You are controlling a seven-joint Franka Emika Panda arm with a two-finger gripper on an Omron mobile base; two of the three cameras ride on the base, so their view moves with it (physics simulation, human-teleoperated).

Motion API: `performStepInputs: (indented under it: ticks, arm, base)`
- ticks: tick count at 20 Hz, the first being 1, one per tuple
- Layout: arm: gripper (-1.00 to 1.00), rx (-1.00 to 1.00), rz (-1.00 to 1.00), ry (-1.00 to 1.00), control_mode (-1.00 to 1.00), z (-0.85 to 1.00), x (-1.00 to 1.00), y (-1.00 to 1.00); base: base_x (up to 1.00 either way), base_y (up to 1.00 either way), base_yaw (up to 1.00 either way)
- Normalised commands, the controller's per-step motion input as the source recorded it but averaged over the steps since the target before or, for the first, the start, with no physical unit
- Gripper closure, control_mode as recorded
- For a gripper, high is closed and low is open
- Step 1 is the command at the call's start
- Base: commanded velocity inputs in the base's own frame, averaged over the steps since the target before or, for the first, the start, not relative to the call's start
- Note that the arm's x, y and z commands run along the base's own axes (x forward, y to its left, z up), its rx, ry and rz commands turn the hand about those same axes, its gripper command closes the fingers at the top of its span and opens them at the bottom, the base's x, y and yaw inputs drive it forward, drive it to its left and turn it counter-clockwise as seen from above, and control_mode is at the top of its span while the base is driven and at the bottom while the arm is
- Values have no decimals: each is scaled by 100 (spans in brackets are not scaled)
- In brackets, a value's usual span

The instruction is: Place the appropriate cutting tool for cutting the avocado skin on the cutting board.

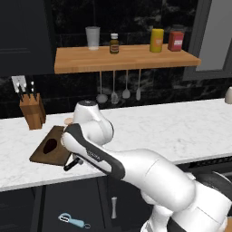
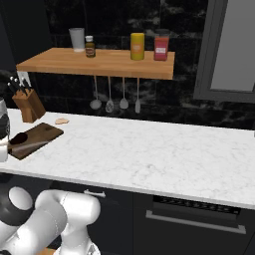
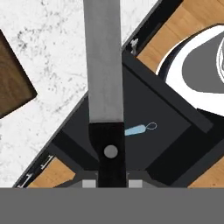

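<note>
My gripper (image 3: 112, 183) is shut on the black handle of the cutting tool (image 3: 104, 65), a long knife. Its grey blade reaches out over the white counter's front edge. A rounded corner of the dark-brown cutting board (image 3: 11, 87) lies just left of the blade. From the left base view, the gripper (image 1: 72, 163) hangs by the near right corner of the cutting board (image 1: 43, 156), largely behind my own arm. The dark avocado (image 1: 50, 145) rests on that board. From the right, a pale streak of the blade (image 2: 31, 144) crosses the cutting board (image 2: 42, 132) beside the avocado (image 2: 19, 138).
A tan knife block (image 1: 32, 110) stands behind the board, and a small tan piece (image 2: 62, 121) lies near it. A light-blue peeler (image 1: 72, 221) lies in an open drawer below the counter. Ladles hang under a wooden shelf (image 1: 122, 59) that carries jars.
</note>
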Motion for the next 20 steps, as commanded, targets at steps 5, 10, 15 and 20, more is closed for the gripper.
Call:
performStepInputs:
  ticks: [5,10,15,20]
  arm:
    - [100,-2,11,0,-100,-1,71,20]
    - [100,-3,13,0,-100,-5,54,22]
    - [100,-3,11,0,-100,-16,44,29]
    - [100,-2,10,2,-100,-33,38,13]
  base:
    - [0,0,0]
    - [0,0,0]
    - [0,0,0]
    - [0,0,0]
